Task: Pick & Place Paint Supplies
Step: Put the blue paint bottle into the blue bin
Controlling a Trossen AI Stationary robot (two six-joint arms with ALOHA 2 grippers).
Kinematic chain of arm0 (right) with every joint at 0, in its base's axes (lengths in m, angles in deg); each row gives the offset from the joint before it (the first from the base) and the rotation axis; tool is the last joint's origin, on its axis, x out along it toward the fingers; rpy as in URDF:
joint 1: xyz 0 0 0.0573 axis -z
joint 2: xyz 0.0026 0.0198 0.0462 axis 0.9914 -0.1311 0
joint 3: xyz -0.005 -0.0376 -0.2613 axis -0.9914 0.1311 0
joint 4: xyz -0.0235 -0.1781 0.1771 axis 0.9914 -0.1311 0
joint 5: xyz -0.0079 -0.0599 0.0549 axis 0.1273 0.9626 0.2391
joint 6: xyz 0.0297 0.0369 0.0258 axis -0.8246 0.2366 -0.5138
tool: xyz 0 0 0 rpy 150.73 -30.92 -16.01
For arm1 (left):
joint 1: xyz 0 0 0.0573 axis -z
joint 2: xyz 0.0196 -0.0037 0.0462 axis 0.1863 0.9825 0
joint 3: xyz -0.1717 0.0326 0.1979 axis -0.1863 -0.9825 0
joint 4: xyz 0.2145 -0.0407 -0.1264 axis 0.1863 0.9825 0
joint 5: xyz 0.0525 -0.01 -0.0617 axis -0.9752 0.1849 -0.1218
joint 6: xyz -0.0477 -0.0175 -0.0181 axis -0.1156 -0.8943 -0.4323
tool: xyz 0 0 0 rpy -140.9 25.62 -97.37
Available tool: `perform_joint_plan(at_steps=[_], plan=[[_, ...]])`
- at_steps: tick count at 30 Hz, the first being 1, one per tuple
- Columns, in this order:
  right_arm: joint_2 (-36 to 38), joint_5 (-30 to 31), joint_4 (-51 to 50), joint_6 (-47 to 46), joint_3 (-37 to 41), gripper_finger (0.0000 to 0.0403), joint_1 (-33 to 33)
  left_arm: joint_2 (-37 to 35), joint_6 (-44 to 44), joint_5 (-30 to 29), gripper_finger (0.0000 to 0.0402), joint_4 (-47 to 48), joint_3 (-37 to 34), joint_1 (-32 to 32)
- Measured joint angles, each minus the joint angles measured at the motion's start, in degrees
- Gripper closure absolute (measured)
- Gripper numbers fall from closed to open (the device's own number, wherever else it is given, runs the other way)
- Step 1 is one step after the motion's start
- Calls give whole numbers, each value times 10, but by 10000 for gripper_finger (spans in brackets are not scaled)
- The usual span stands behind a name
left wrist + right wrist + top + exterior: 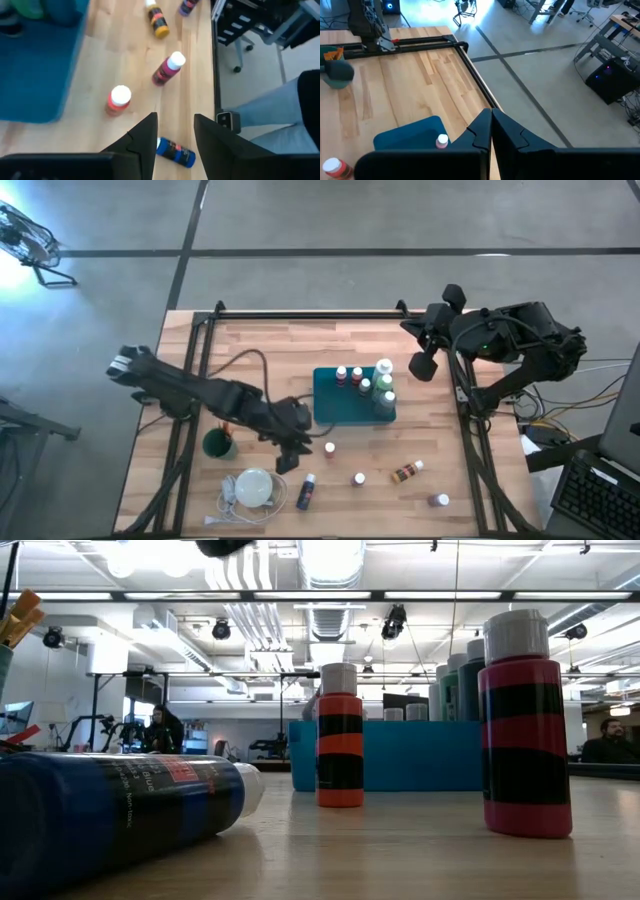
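My left gripper (289, 457) (175, 117) is open above the table's near middle. A blue paint bottle (306, 492) (175, 153) (110, 815) lies on its side just below and beyond the fingers, untouched. An orange-red bottle (329, 448) (119, 99) (339, 740) and a magenta one (358, 478) (169, 69) (522, 730) stand upright nearby. A brown-yellow bottle (406, 471) lies on its side, and a purple one (438, 500) sits near the right edge. My right gripper (422, 366) (491, 112) is shut and waits raised, right of the teal tray (340, 415).
The teal tray (400, 755) (405, 135) holds several upright bottles (378, 388). A green cup (218, 445) with brushes (20, 615) stands left of my left gripper. A white disc with a cord (255, 485) lies near the front edge. Bare wood lies behind the tray.
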Motion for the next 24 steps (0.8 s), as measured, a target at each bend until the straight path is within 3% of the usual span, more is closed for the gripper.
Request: perform_joint_plan(at_steps=[5,11,24], plan=[[0,0,0,0,0,394,0,0,2,39,271,-115,-66,0],[0,0,1,0,0,394,2,1,36,64,271,-126,-101,0],[-2,5,2,-94,0,394,24,1,330,112,271,-81,-101,-1]])
